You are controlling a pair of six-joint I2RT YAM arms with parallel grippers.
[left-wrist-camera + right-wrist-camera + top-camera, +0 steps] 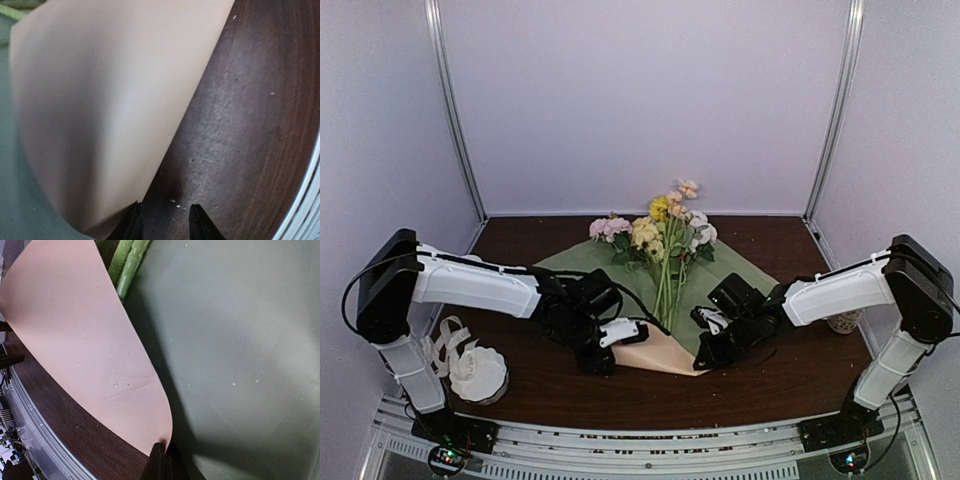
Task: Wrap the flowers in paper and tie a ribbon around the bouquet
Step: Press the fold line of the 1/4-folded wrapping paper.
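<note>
The flowers (665,235) lie with blossoms far and green stems (127,262) pointing toward me, on the sage green paper (740,270) (240,340). The peach-pink paper (665,355) (100,100) (75,330) curls up at the near end. My right gripper (703,358) (164,455) is shut on that sheet's lifted edge. My left gripper (638,333) (164,220) is open just beside the peach sheet's edge, with bare table between its fingers. The cream ribbon (442,340) lies at the near left. No wrapped bouquet is in view.
A white scalloped bowl (478,372) stands next to the ribbon at the near left. A small pale patterned object (842,322) sits by the right arm. The dark wooden table (790,370) ends at a metal rail (650,445) near me; booth walls surround it.
</note>
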